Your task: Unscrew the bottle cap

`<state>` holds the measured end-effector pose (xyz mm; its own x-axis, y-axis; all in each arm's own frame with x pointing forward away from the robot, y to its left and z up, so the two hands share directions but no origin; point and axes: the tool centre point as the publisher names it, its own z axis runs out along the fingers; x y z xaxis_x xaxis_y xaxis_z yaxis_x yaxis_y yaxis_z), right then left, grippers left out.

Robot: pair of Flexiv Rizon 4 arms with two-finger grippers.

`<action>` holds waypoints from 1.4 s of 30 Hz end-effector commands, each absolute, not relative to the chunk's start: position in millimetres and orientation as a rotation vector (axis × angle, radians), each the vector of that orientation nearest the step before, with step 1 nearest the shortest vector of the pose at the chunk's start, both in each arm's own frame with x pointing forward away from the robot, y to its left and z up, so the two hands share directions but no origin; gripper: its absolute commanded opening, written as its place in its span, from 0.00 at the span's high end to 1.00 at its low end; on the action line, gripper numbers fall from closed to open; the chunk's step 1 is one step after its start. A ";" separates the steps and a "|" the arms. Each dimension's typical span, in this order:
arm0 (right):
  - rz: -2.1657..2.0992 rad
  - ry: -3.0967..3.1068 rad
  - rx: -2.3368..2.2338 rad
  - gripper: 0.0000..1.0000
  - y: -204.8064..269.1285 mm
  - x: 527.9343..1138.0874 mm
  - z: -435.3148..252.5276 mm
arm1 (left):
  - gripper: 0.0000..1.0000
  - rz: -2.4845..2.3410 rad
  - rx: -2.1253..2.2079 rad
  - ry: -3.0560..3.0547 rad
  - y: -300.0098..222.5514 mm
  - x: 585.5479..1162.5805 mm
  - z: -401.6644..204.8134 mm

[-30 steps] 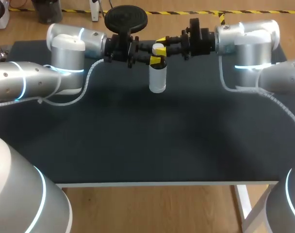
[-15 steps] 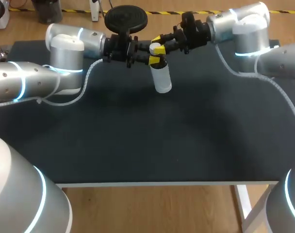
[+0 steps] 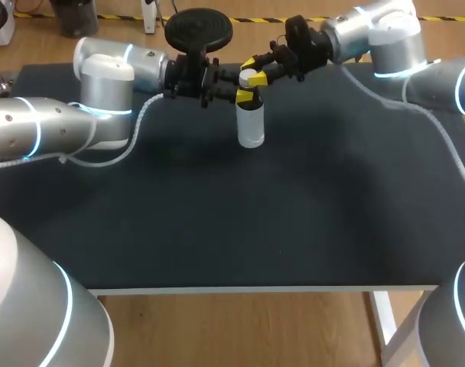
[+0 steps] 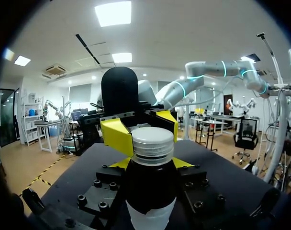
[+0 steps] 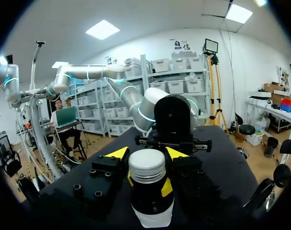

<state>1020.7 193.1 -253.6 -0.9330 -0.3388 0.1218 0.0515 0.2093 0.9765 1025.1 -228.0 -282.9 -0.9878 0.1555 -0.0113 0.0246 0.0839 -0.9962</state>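
A white bottle (image 3: 250,124) stands upright at the far middle of the black table (image 3: 255,222); its silver cap (image 3: 251,77) is on. My left gripper (image 3: 245,95) comes in from the left and is shut on the bottle's dark neck just under the cap. My right gripper (image 3: 252,69) comes in from the right and is shut on the cap. In the left wrist view the cap (image 4: 152,143) sits above my own tips, with the right gripper (image 4: 143,130) behind it. In the right wrist view the cap (image 5: 147,166) lies between my tips, and the left gripper (image 5: 149,184) clamps the neck below.
Both arms meet over the table's far edge. A pale cable (image 3: 138,126) loops onto the table from the left arm and another cable (image 3: 385,99) from the right. The near half of the table is bare, down to its white front edge (image 3: 255,289).
The right arm swung back and its wrist turned while staying at the cap. The bottle leaned briefly and now stands upright again. The left arm held still.
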 end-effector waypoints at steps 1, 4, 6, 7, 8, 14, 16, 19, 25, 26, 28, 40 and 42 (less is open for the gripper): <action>-1.538 -1.933 0.561 1.00 193.5 1024.9 -253.8 | 1.00 2.055 -0.190 -2.235 -227.5 1027.4 -282.3; -1.502 -1.909 0.597 1.00 191.4 1024.1 -255.6 | 1.00 2.055 -0.190 -2.235 -227.5 1027.4 -282.3; -1.495 -1.900 0.618 1.00 190.2 1023.5 -255.8 | 1.00 2.055 -0.190 -2.235 -227.5 1027.4 -282.3; -1.496 -1.887 0.645 1.00 189.9 1021.8 -254.9 | 1.00 2.055 -0.190 -2.235 -227.5 1027.4 -282.3; -1.487 -1.879 0.663 1.00 190.0 1020.7 -254.4 | 1.00 2.055 -0.190 -2.235 -227.5 1027.4 -282.3; -1.452 -1.834 0.736 1.00 190.5 1016.8 -255.5 | 1.00 2.055 -0.190 -2.235 -227.5 1027.4 -282.3; -1.448 -1.819 0.755 1.00 190.3 1016.9 -255.9 | 1.00 2.055 -0.190 -2.235 -227.5 1027.4 -282.3; -1.428 -1.792 0.775 1.00 190.7 1016.8 -256.9 | 1.00 2.055 -0.190 -2.235 -227.5 1027.4 -282.3; -1.372 -1.723 0.803 1.00 194.1 1014.1 -260.0 | 1.00 2.055 -0.190 -2.235 -227.5 1027.4 -282.3; -1.368 -1.717 0.809 1.00 194.1 1013.4 -259.7 | 1.00 2.055 -0.190 -2.235 -227.5 1027.4 -282.3; -1.360 -1.716 0.809 1.00 193.8 1012.5 -259.4 | 1.00 2.055 -0.190 -2.235 -227.5 1027.4 -282.3; -1.526 -1.804 0.751 0.00 188.4 1008.9 -246.4 | 1.00 2.055 -0.190 -2.235 -227.5 1027.4 -282.3; -1.606 -1.859 0.673 0.00 186.5 1011.1 -241.9 | 1.00 2.055 -0.190 -2.235 -227.5 1027.4 -282.3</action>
<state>1003.0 190.6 -240.6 -0.8103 -0.5809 0.0779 -0.0190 0.1588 0.9871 1025.5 -227.6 -282.1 -0.9881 0.1531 -0.0125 0.0253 0.0822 -0.9963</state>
